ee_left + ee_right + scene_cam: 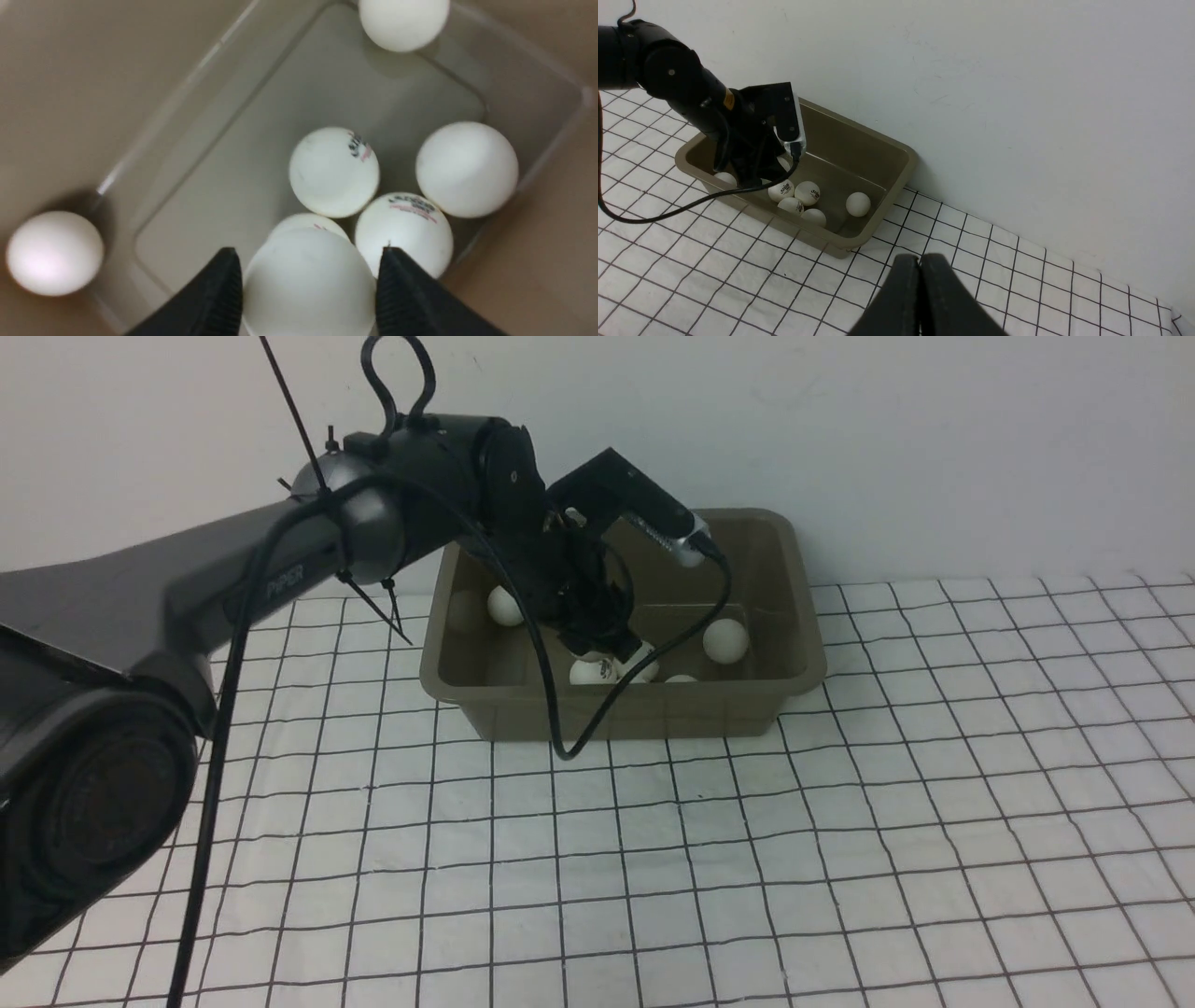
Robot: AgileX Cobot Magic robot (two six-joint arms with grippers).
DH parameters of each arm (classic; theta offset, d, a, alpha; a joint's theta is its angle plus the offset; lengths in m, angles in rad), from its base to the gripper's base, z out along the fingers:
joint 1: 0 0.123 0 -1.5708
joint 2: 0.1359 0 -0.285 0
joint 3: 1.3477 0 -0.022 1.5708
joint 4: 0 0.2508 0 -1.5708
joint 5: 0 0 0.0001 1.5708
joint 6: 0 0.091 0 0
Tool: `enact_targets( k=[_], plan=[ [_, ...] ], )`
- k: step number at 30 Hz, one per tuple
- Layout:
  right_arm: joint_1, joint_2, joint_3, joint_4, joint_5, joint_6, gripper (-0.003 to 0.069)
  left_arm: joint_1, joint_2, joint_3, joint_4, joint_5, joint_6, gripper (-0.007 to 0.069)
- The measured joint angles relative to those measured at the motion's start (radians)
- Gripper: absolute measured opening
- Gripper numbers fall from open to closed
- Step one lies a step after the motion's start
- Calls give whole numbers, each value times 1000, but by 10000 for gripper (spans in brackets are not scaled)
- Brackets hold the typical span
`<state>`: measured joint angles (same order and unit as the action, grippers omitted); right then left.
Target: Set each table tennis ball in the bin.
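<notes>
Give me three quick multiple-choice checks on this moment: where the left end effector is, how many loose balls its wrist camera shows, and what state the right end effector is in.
1. Where is the left end effector?
A. Over the bare cloth
B. Inside the bin
C. Against the wall

2. Besides the held ball, how many table tennis balls appear in the left wrist view?
A. Two
B. Four
C. Six

3. What state is the right end effector in?
A. Shut and empty
B. Wide open
C. Shut on a ball

Answers:
1 B: the front view shows it lowered between the bin walls.
2 C: six loose table tennis balls lie on the bin floor, one partly hidden behind the held ball.
3 A: its fingers meet with nothing between them, above the grid cloth.
</notes>
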<state>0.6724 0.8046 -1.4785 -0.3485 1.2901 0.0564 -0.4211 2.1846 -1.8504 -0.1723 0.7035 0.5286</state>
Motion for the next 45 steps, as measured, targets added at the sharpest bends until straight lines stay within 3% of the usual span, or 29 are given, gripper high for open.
enact_targets(
  k=[5, 14, 21, 27, 35, 40, 43, 45],
  plan=[
    [0, 0, 0, 0, 0, 0, -18, 0, 0, -1, 0, -3, 0, 396],
    [0, 0, 0, -20, 0, 0, -18, 0, -55, -1, 6, 74, 0, 385],
    [0, 0, 0, -75, 0, 0, -18, 0, -227, -1, 24, 201, 0, 255],
    [0, -45, 79, -130, -3, 1, -18, 0, -406, -1, 22, 336, 0, 35],
    [0, -211, 308, -196, -3, 56, -18, 0, -533, -1, 17, 438, 0, -4],
    [0, -421, 453, -275, -14, 188, -18, 0, -605, 0, -32, 441, 0, -4],
    [0, -516, 496, -315, -30, 255, -18, 0, -677, 45, -66, 415, 5, -4],
    [0, -566, 516, -331, -18, 289, -18, 0, -785, 180, -77, 318, 18, -4]
  ],
)
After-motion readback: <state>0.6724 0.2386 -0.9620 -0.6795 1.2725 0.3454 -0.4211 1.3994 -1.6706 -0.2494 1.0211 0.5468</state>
